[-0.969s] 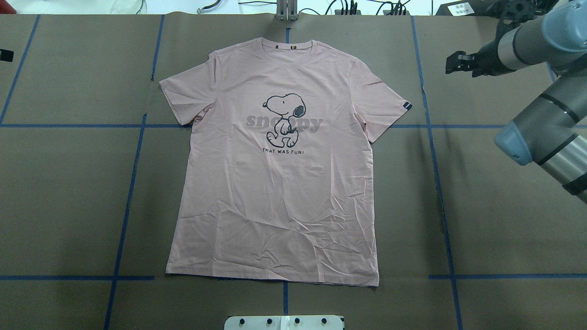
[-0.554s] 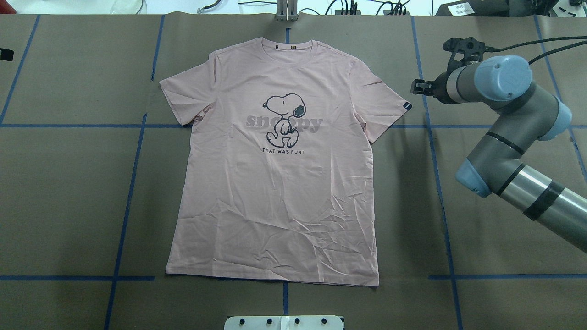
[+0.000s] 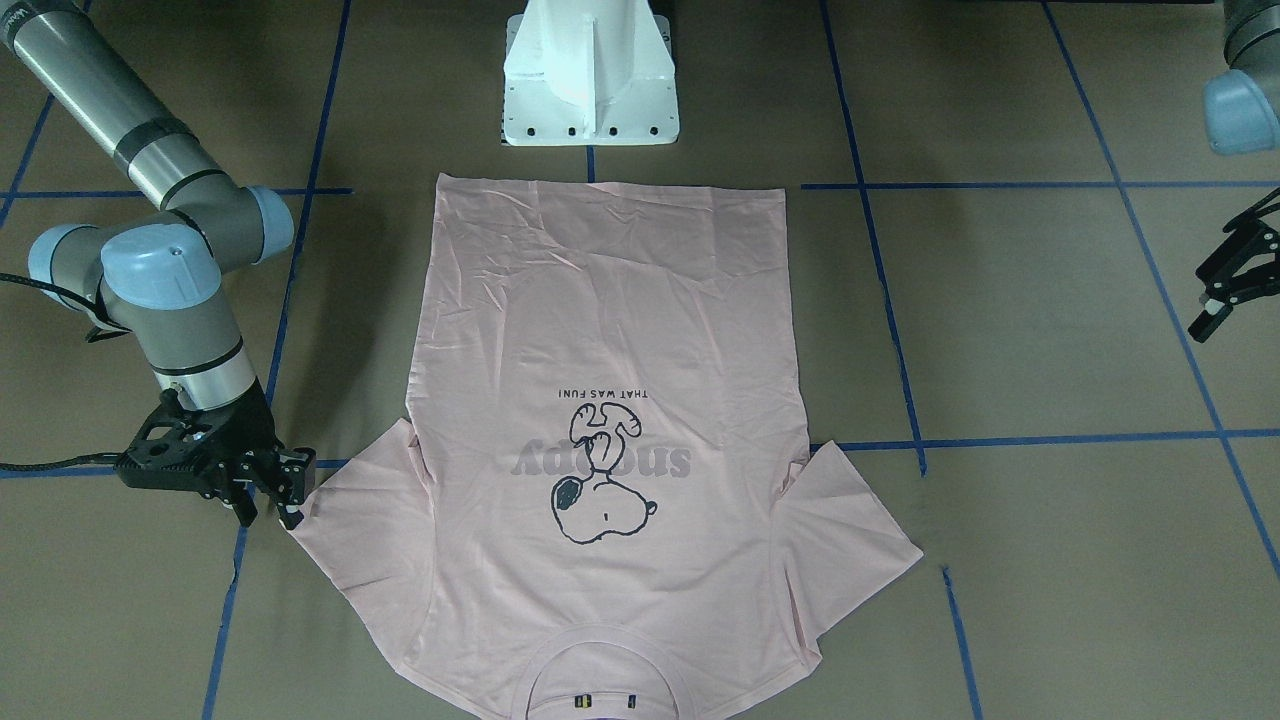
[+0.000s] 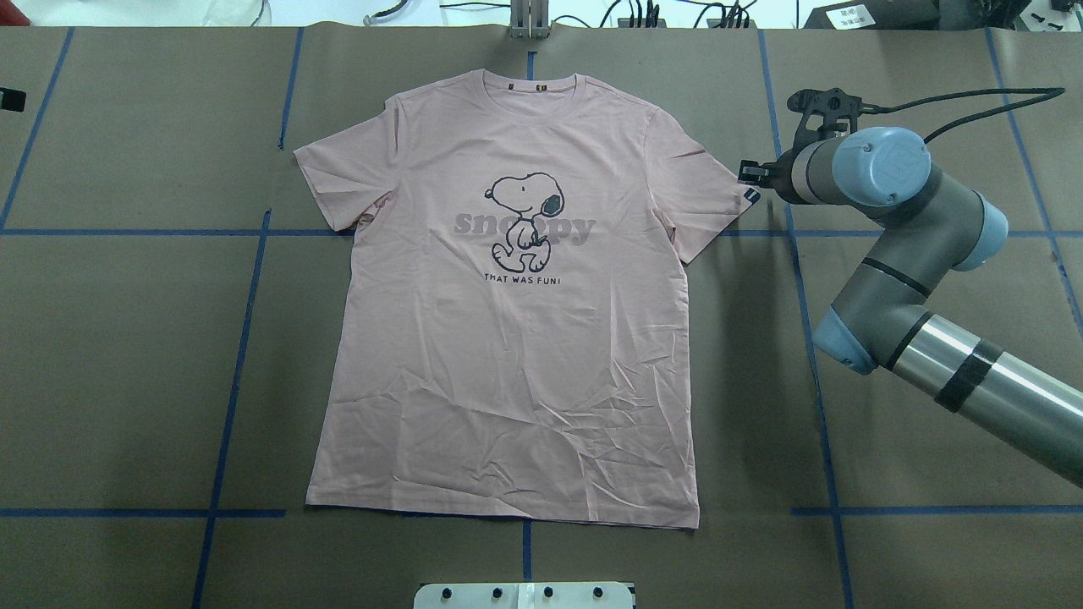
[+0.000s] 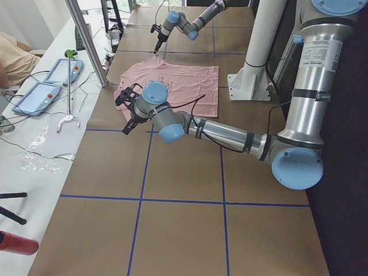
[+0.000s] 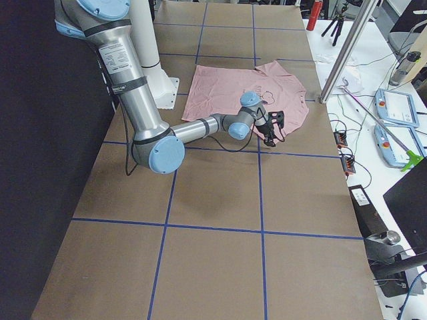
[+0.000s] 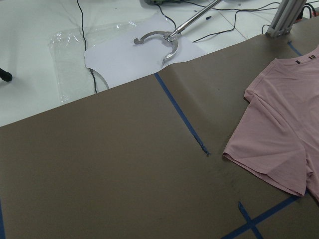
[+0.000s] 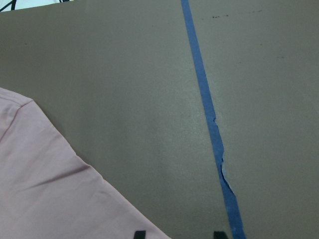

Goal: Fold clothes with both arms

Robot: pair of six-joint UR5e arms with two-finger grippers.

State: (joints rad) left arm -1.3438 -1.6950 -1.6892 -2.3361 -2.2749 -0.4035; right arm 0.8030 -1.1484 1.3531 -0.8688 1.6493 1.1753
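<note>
The pale pink T-shirt [image 4: 508, 364] lies flat, print side up, collar at the far edge of the brown table; it also shows in the front view [image 3: 610, 330]. My right gripper [image 4: 746, 172] is open and hovers at the tip of the sleeve with the dark tag [image 4: 751, 195]. The front view shows the right gripper [image 3: 268, 512] at that sleeve, touching no cloth. In the right wrist view its fingertips [image 8: 140, 234] straddle the sleeve edge [image 8: 50, 189]. My left gripper [image 3: 1215, 300] hangs open, well off the other sleeve [image 7: 269, 149].
The white pedestal base [image 3: 590, 90] stands at the near table edge behind the shirt hem. Blue tape lines [image 4: 245, 321] cross the brown cover. A white bench past the far edge holds cables, tablets [image 5: 34, 95] and a metal tool [image 7: 159, 42].
My right arm has swung in leftward and nearer, bringing its gripper from the table's far right corner to the tagged sleeve tip. The shirt has not moved.
</note>
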